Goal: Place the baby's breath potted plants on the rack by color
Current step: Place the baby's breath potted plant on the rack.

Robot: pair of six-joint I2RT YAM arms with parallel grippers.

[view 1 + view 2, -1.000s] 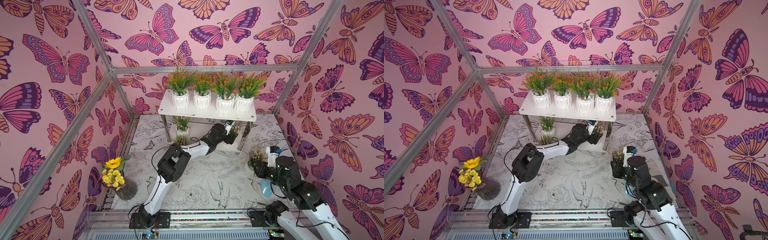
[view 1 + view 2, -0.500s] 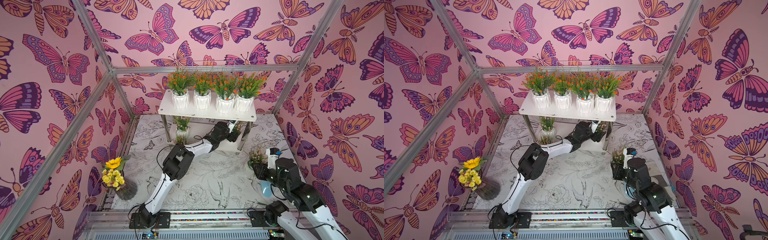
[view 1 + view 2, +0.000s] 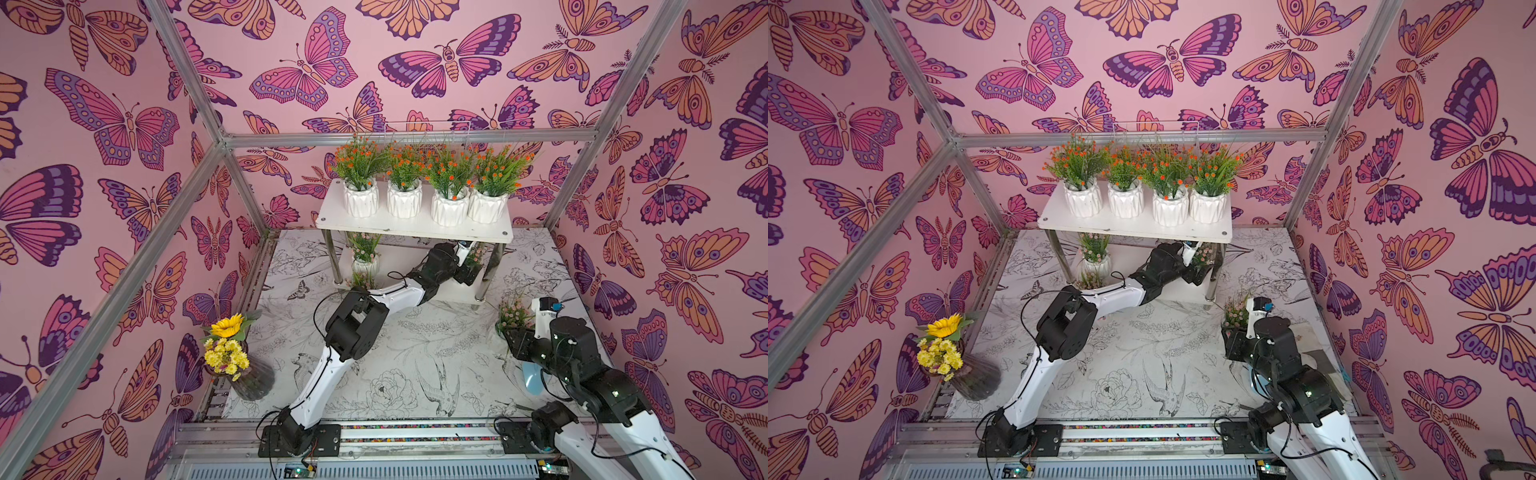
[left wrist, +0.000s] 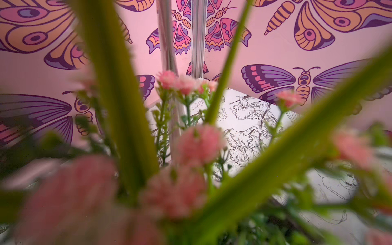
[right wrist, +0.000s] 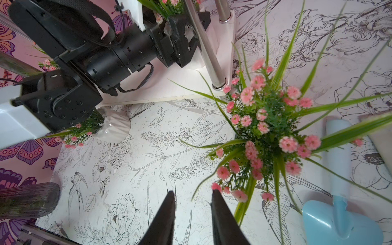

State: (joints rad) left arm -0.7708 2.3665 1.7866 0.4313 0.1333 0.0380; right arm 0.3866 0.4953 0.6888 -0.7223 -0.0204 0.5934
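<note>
Four orange-flowered plants (image 3: 430,183) stand in a row, pots nearly touching, on the top board of the rack (image 3: 374,226), at the back wall in both top views. That board hides most of the lower tier; an upright pink plant (image 3: 365,254) shows at its left end. The left arm (image 3: 399,293) reaches under the board to the right end, where the left gripper (image 3: 471,271) is at a second pink plant (image 3: 478,250). The rack's front right leg (image 5: 209,55) crosses the gripper in the right wrist view and blurred blooms fill the left wrist view, so whether the jaws hold the pot cannot be told. A third pink plant (image 5: 114,127) is on the table (image 3: 415,353) just before the lower board, partly under the left arm. The fourth pink plant (image 5: 267,131) stands on the table near the front right leg, just beside the right gripper (image 5: 193,192), whose jaws are slightly parted with nothing between. A blue scoop (image 5: 339,214) lies next to it; a sunflower vase (image 3: 239,365) stands well apart at the left edge.
</note>
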